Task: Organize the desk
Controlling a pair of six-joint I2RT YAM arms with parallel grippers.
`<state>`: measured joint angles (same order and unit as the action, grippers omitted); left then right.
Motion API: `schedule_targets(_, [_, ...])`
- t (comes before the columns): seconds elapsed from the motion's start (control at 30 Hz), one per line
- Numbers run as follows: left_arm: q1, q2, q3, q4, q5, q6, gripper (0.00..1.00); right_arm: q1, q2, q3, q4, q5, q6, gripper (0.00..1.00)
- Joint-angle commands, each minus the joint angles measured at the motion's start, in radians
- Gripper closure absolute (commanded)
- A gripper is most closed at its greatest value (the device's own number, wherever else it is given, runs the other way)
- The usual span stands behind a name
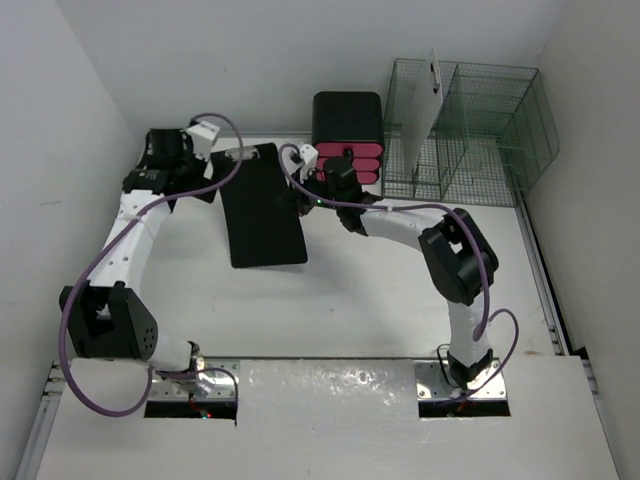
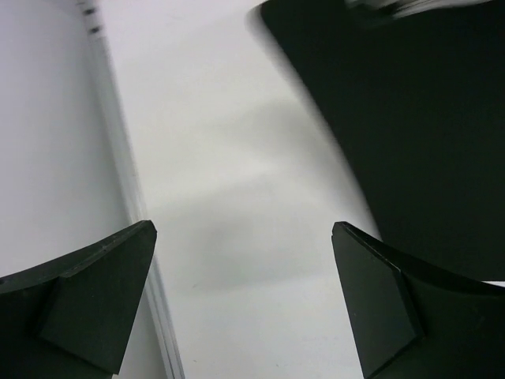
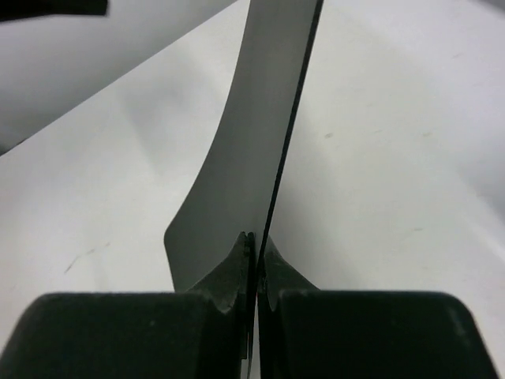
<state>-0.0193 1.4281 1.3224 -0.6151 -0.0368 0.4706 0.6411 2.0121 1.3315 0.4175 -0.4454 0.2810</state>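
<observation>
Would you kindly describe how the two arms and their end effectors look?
The left arm and right arm have white links and black joint housings, each trailed by a looping purple cable. The left end effector and right end effector each have two flat black wedge-shaped fingers.

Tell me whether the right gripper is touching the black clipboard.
Touching. The right wrist view shows the right gripper shut on the black clipboard, which is seen edge-on, with the jaws pressed to both faces and no gap.

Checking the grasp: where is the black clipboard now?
In the top view the clipboard is left of centre at the far half of the desk, just left of the drawer unit, its right edge pinched in the right gripper.
</observation>
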Motion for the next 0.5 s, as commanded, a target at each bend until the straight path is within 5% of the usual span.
schedule_targets(0.0, [0.091,-0.051,-0.015,0.126,-0.022,-0.072,0.07,-0.001,-0.088,0.0,0.055,0.164,-0.077,1.0])
schedule_targets(0.23, [0.133,-0.049,-0.064,0.219,-0.083,-0.115,0.07,-0.04,-0.202,0.154,-0.055,0.237,-0.23,1.0])
schedule_targets(0.47, [0.134,-0.049,-0.084,0.224,-0.094,-0.102,0.07,-0.142,-0.279,0.216,-0.036,0.241,-0.166,1.0])
